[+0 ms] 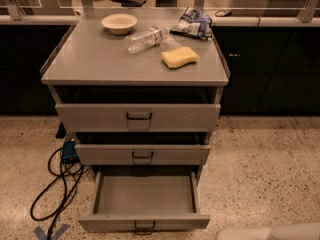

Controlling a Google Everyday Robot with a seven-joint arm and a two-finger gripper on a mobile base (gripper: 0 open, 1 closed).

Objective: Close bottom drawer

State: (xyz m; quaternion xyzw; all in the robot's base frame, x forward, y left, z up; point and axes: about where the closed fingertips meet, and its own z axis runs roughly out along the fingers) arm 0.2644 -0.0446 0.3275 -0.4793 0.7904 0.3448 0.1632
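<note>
Speckled floor (260, 159) lies under a grey metal cabinet (135, 59). Its wide, low grey bottom drawer (145, 196) is pulled far out. My gripper is out of sight, so I cannot tell its state. Only my pale arm (270, 232) shows, right of that drawer.

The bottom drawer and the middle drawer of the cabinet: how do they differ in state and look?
The bottom drawer is pulled far out, showing its bare grey floor; the middle drawer is out only slightly, showing a dark gap. The bottom drawer's front sits well forward of the middle drawer's. Both are grey with a small dark centre handle. The gripper is not in view; only a pale arm part shows at lower right.
</note>
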